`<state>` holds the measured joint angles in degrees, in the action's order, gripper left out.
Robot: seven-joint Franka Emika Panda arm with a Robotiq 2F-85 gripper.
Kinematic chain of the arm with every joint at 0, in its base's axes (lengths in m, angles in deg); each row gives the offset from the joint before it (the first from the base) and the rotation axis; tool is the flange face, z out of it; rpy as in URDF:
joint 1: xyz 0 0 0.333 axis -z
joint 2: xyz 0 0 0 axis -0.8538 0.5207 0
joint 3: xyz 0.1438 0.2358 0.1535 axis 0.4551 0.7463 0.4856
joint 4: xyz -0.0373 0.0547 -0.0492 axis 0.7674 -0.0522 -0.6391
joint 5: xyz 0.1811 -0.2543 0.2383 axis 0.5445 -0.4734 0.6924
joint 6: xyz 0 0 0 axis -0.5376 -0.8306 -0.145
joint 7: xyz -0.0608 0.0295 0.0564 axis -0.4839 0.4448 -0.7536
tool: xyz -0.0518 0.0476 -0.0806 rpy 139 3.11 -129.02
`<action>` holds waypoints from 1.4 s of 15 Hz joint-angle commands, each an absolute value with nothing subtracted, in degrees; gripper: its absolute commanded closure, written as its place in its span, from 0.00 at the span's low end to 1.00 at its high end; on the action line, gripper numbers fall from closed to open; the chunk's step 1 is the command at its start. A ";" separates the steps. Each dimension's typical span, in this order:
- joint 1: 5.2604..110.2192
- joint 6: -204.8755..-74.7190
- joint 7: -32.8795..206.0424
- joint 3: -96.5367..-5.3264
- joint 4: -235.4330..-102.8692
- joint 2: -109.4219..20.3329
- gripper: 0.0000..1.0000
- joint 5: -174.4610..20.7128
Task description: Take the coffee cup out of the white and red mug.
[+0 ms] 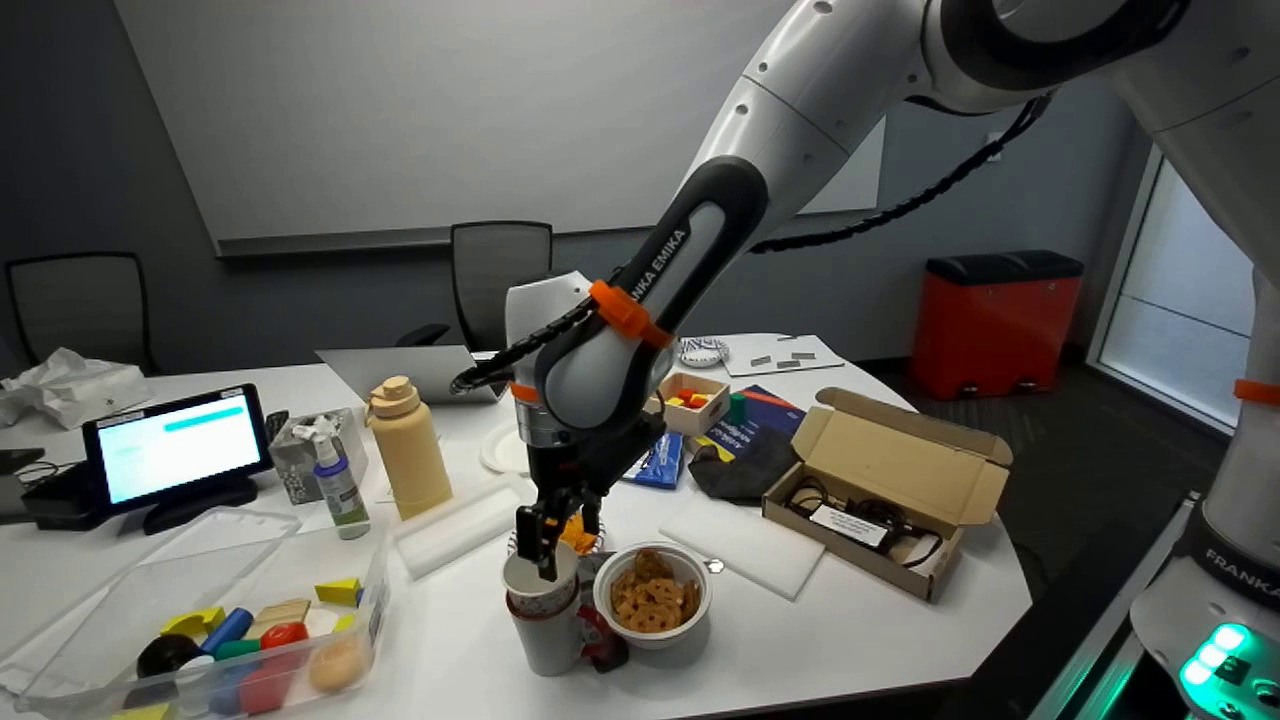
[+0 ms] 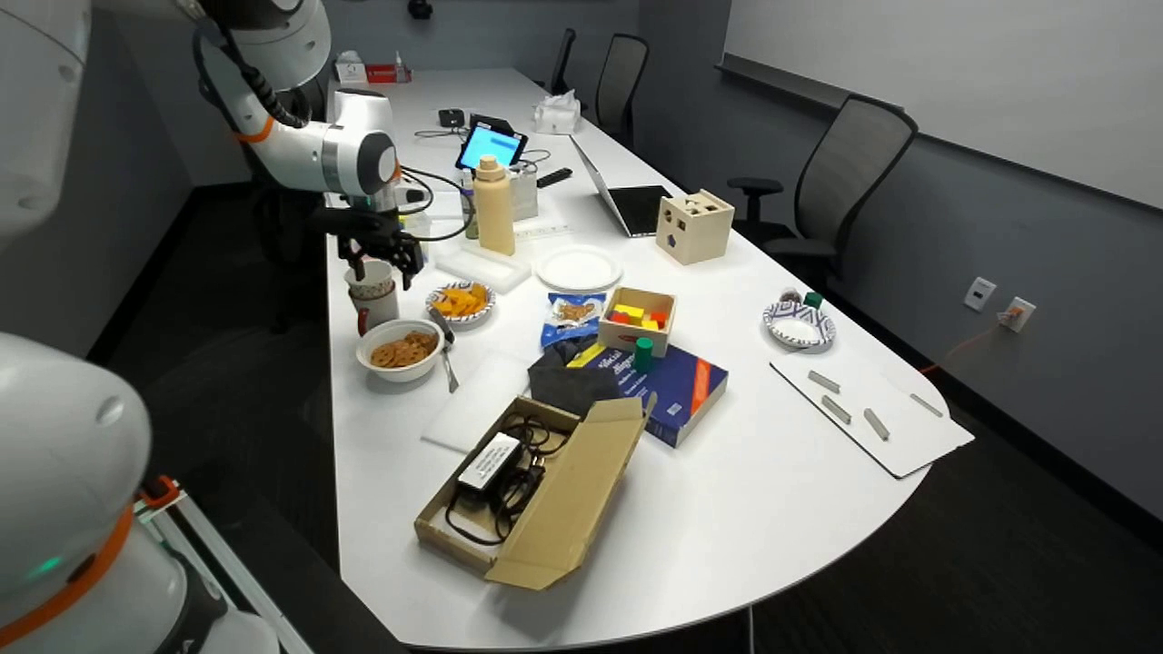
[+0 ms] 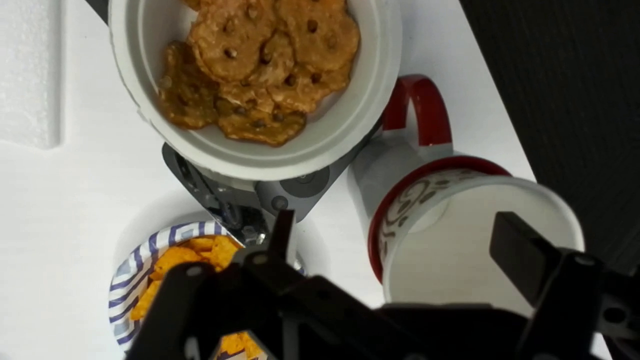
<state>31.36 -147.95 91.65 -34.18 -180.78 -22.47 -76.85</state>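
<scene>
The coffee cup (image 3: 445, 255) is a paper cup with a white inside and brown swirls outside. It sits upright in the white mug (image 3: 377, 167) with red rim and red handle, its upper part standing above the mug's rim. In both exterior views the cup (image 1: 541, 590) (image 2: 371, 285) shows in the mug (image 1: 550, 645) (image 2: 377, 312). My gripper (image 3: 395, 218) is open and empty. One finger is over or inside the cup's mouth; the other is outside the cup, so the cup's wall lies between them. Exact finger depth is unclear. In both exterior views the gripper (image 1: 568, 543) (image 2: 382, 280) is right at the cup.
A white bowl (image 3: 270, 169) of brown snacks stands close by the mug's handle. A striped paper bowl (image 3: 131, 272) of orange chips is beside it, with a metal utensil (image 3: 232, 202) and a grey device (image 3: 305, 187) between. The table edge (image 3: 507, 120) runs near the mug. A tan bottle (image 1: 410, 450) stands behind.
</scene>
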 commanded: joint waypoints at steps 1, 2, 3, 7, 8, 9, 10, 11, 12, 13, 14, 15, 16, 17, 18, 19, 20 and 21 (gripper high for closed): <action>30.08 -146.52 92.35 -36.10 -176.66 -20.20 0.01 -79.14; 30.03 -146.52 92.35 -36.27 -176.24 -19.92 0.26 -79.28; 29.86 -146.55 92.46 -36.52 -175.86 -19.74 0.26 -79.48; 29.73 -146.36 91.98 -36.53 -174.51 -18.64 0.57 -79.75; 29.67 -146.45 91.85 -36.52 -174.24 -18.33 0.63 -79.89; 29.66 -146.30 91.68 -36.36 -173.97 -18.12 0.72 -79.86; 29.50 -145.95 91.51 -36.27 -173.92 -18.24 0.79 -80.01; 29.44 -145.84 91.30 -36.16 -173.65 -18.01 0.88 -80.06; 29.26 -145.66 91.21 -36.10 -173.42 -17.97 0.95 -80.18; 29.16 -145.19 91.12 -35.90 -173.38 -18.25 1.00 -80.10; 29.09 -144.77 90.91 -35.70 -173.21 -18.46 1.00 -80.06; 29.06 -144.09 90.65 -35.48 -172.89 -18.62 1.00 -79.98; 28.99 -143.37 90.47 -35.27 -172.72 -19.17 1.00 -79.94; 29.07 -142.68 90.13 -35.01 -172.40 -19.34 0.99 -79.75; 29.02 -141.94 90.04 -34.94 -172.02 -19.63 0.99 -79.82; 29.11 -140.79 90.07 -34.70 -171.83 -20.28 0.99 -79.56; 29.14 -139.84 90.07 -34.60 -171.57 -20.90 0.99 -79.53; 29.09 -138.73 90.26 -34.69 -171.22 -21.42 0.99 -79.68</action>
